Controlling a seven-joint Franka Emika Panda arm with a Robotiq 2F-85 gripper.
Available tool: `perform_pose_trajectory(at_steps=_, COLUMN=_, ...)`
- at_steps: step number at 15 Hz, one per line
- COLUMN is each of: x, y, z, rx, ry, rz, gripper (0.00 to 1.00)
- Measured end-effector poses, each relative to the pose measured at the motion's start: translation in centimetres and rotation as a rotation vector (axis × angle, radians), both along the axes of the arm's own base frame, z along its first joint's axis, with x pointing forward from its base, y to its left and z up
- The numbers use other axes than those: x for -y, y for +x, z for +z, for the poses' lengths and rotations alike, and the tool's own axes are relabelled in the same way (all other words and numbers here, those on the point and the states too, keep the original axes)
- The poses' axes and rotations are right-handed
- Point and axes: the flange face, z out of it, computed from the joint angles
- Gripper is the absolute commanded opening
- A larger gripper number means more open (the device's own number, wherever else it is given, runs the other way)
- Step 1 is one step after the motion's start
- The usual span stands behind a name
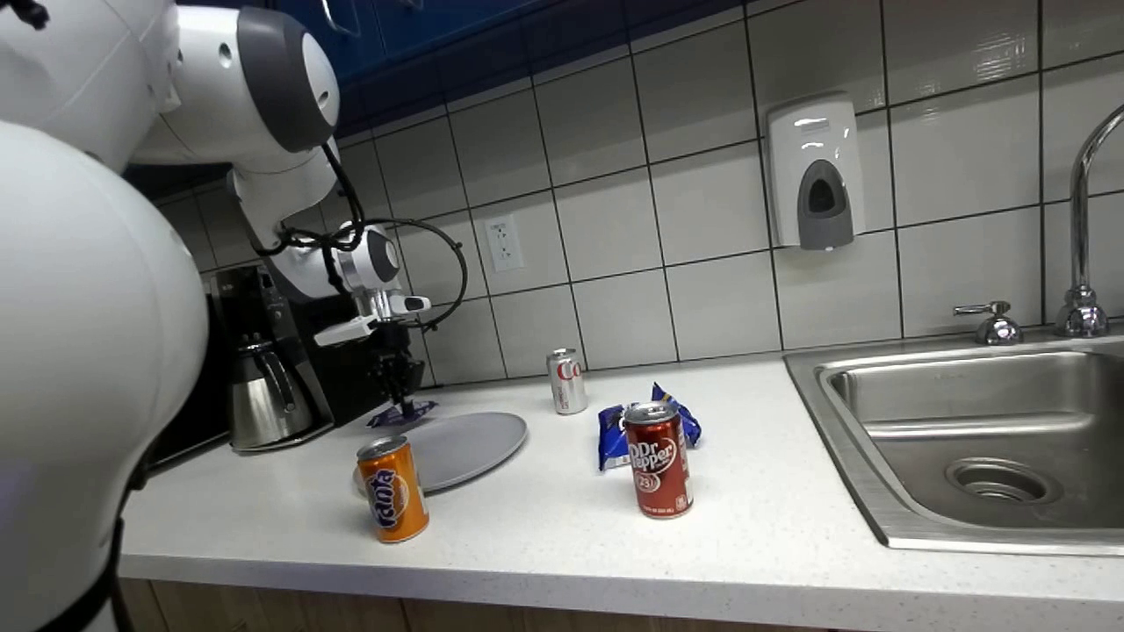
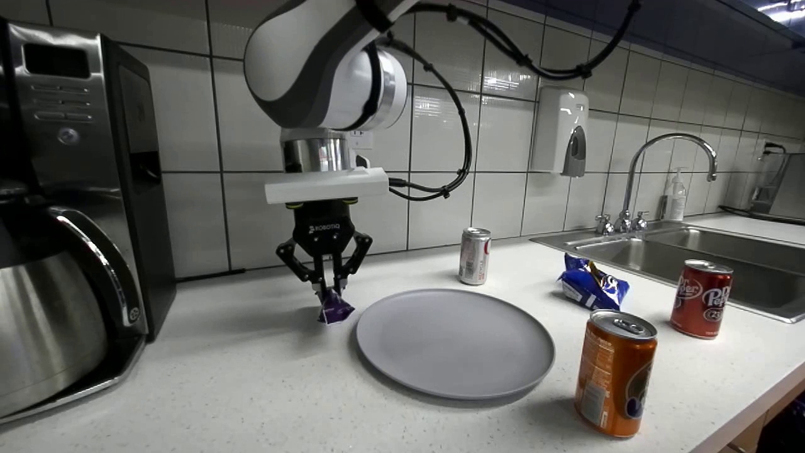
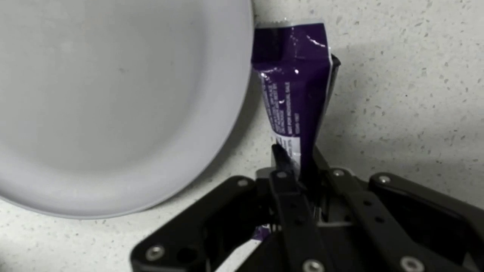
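Black two-finger Robotiq gripper [image 2: 329,292] clenches shiny purple film packet [image 3: 297,94]

The jaws press in on the packet's middle, grasping it; in the wrist view one end flares wider past them, and a scrap of purple shows beneath the linkage. The packet is just beside the rim of a flat, round, grey plate [image 2: 456,343]; whether it touches that rim or the speckled white countertop [image 1: 544,527], I cannot tell. A silver metal soda can [image 2: 475,257] stands upright between the plate and the white tiled wall [image 2: 503,201]. An orange metal Fanta can [image 2: 616,377] stands near the plate, apart from it. A crumpled, glossy blue bag [image 2: 591,283] lies near an upright dark red metal Dr Pepper can [image 1: 659,461].
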Motion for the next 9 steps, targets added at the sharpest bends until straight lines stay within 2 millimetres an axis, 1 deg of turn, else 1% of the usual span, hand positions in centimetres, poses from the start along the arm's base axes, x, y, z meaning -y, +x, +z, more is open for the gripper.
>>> perform_pose_trajectory(at_steps=5, x=-1.7, y=1.8, z=-0.8, rx=0.004, ry=-0.002, rz=0.026, gripper=0.04)
perform_pose_trajectory(at_steps=6, x=-1.9, y=2.0, z=-0.9, rx=0.006, ry=-0.003, rz=0.028, gripper=0.4)
perform_pose_trajectory(at_steps=7, x=-2.0, y=2.3, z=-0.9, rx=0.008, ry=-0.002, rz=0.031, gripper=0.41)
perform_pose_trajectory(at_steps=9, x=-2.1, y=2.7, z=-0.8, rx=0.007, ry=-0.005, rz=0.038, gripper=0.55)
